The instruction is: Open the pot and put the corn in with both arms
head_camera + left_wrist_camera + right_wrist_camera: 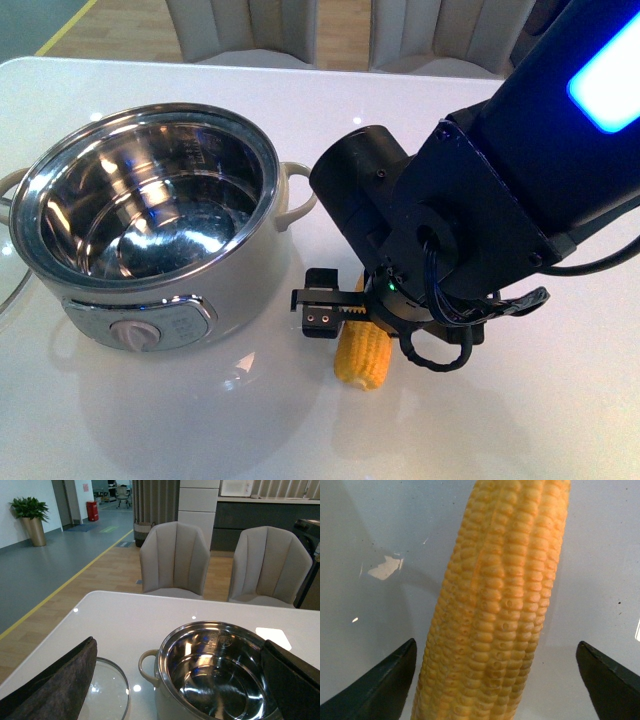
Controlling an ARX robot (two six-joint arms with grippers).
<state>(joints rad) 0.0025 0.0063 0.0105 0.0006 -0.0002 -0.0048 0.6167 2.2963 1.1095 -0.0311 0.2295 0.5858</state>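
1 white surface (520, 420) carries everything. Right arm (500, 190) reaches down beside uncovered pot (250, 270). Glass lid (107, 690) lies flat left of pot. Corn (363, 355) lies on surface just right of pot, between 2 spread fingers of right hand (496, 650), not touching them. Left hand (178, 642) spread wide too.

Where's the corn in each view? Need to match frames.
Front: corn lower centre, on the table right of the pot, under the right arm.
Left wrist: not in it.
Right wrist: fills the centre, between open jaws.
Shared landmark: white table, in all three.
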